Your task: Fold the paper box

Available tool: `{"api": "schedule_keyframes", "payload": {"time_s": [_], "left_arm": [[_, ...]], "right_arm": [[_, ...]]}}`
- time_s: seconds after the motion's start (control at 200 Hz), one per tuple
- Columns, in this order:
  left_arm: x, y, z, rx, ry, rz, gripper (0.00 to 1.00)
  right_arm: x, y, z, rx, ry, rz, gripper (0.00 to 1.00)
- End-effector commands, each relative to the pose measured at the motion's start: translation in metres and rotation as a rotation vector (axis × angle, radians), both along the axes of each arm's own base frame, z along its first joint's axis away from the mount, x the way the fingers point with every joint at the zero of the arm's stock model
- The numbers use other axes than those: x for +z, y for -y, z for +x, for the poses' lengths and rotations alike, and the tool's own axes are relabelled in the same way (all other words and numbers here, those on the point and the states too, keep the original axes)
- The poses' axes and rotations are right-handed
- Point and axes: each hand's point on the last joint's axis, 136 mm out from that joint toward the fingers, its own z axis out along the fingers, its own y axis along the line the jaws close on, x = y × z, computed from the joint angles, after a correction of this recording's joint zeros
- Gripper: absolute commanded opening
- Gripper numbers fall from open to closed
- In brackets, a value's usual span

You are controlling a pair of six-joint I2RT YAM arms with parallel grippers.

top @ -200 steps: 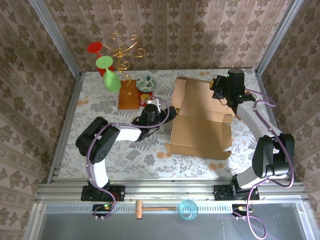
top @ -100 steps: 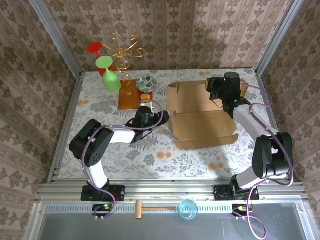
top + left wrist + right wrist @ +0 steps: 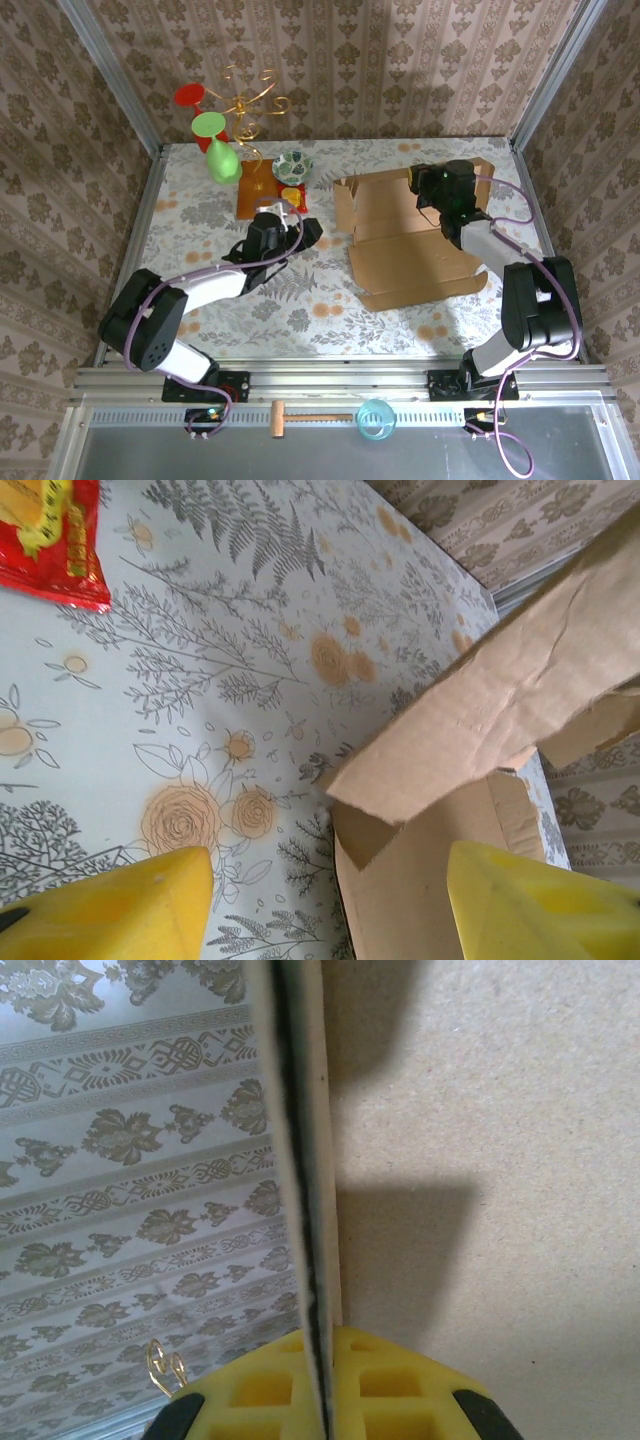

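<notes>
1. Cardboard-wise, the paper box (image 3: 410,245) sits on the right side of the table (image 3: 200,215). Its base is flat, and the far panel and left flap (image 3: 480,730) are tilted up.
2. Looks light and fairly stiff, but bendy along the creases. I'd guess the thin edges crumple or tear if pinched hard.
3. Right end effector (image 3: 432,186) is clamped tight on the raised far panel's edge, with the sheet sandwiched between its pads (image 3: 390,1390).
4. Left end effector (image 3: 305,228) is partly spread and holding nothing, just left of the box with that flap ahead of it.
5. Best hold is probably a flap edge near a crease, so it hinges cleanly.
</notes>
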Motion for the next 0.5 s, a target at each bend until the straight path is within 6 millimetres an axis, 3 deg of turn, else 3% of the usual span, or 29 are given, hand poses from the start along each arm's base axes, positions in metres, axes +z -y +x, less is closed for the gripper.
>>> {"api": "schedule_keyframes", "payload": {"time_s": [0.0, 0.155, 0.265, 0.495], "left_arm": [[0.011, -0.004, 0.010, 0.022, -0.024, -0.018, 0.66], [0.026, 0.003, 0.023, 0.016, -0.025, -0.066, 0.71], [0.053, 0.011, 0.035, 0.016, -0.012, -0.100, 0.76], [0.083, 0.013, 0.028, 0.061, -0.140, 0.147, 0.77]], "right_arm": [[0.014, -0.005, -0.012, 0.026, 0.055, 0.004, 0.00], [0.015, -0.007, -0.023, 0.042, 0.072, -0.001, 0.00], [0.016, -0.006, -0.029, 0.041, 0.078, -0.008, 0.00], [0.013, -0.006, -0.027, 0.042, 0.075, -0.012, 0.00]]}}
